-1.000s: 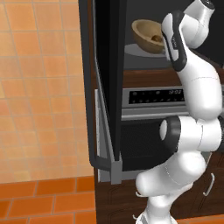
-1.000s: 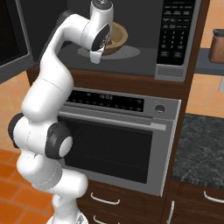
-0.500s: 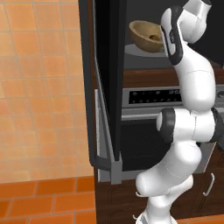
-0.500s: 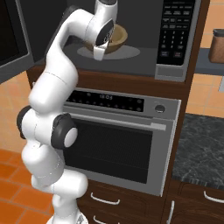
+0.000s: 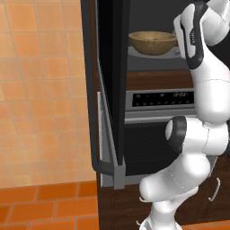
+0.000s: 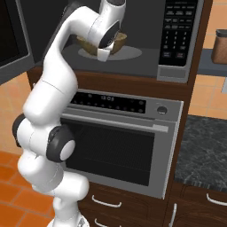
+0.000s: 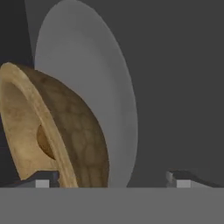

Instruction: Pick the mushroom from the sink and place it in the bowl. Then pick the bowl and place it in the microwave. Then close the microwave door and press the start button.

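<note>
Since a second ago the gripper has spread wide and let go of the bowl, which now sits on the turntable in the microwave, upper right of the left base view. A brown lump, likely the mushroom, lies inside it. Wood-grained, stiff and light, the bowl is best pinched across its thin rim. The door, smooth dark glass in a grey frame, stands open.

Your arm reaches high toward the microwave, wrist bent inward, and your gripper holds its jaws spread wide apart.
</note>
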